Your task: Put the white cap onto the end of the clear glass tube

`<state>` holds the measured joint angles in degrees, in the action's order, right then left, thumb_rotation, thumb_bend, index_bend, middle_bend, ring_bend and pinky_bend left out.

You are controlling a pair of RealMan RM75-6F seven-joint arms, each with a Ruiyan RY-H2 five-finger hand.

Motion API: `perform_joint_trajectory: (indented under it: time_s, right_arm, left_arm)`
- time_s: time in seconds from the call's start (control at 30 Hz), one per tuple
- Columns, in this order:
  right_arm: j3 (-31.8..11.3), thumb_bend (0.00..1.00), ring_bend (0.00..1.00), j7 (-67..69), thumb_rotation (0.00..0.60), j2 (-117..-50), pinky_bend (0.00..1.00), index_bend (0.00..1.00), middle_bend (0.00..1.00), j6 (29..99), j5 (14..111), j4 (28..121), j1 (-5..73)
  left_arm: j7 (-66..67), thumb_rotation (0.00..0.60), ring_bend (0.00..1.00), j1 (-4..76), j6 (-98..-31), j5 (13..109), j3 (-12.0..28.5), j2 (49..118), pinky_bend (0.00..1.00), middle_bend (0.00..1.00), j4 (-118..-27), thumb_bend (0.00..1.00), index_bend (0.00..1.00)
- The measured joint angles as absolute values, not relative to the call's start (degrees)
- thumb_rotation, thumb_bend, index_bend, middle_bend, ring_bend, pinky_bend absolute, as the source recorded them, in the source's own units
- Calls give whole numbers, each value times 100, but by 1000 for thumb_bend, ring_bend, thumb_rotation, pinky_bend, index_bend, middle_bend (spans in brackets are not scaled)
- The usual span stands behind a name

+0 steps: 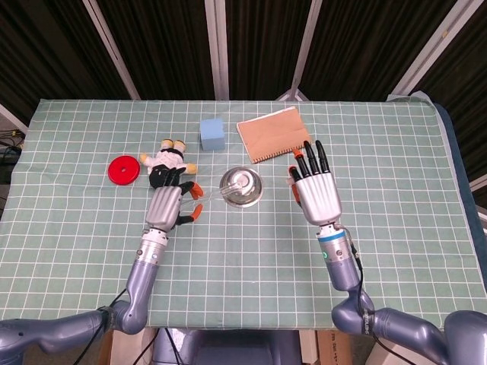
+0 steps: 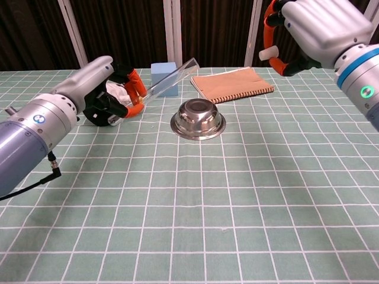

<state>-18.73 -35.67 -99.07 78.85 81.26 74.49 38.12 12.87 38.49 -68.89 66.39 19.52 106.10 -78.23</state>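
Clear glass tube (image 2: 169, 78) pinched in left hand (image 2: 112, 94), raised, open end slanting over steel bowl (image 2: 198, 119). White cap (image 2: 267, 54) pinched in right hand (image 2: 308, 29), well apart. Alignment step; next calls for bringing cap to tube mouth.

A green grid-patterned cloth (image 1: 396, 152) is covering the table, while dark panels (image 1: 160, 46) divided by pale metal posts (image 1: 217, 46) are standing behind its far edge.

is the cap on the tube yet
Not yet. The white cap sits pinched in the right hand, apart from the clear glass tube the left hand holds.
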Motion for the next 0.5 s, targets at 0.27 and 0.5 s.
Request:
perform_joint_trajectory:
  time_s: [0.27, 0.5]
  right_arm:
    - [-1826, 462, 49, -3652, 600, -10312, 0, 555, 230, 7893, 8217, 6859, 4054]
    - [-1848, 462, 50, -3656, 600, -10480, 0, 555, 231, 7886, 8219, 6595, 4193]
  left_arm:
    - [1904, 600, 100, 3953, -6879, 6182, 2079, 10739, 0, 557, -8057, 739, 537]
    - [2440, 600, 100, 4059, -6883, 5717, 2179, 10814, 0, 557, -8268, 739, 537]
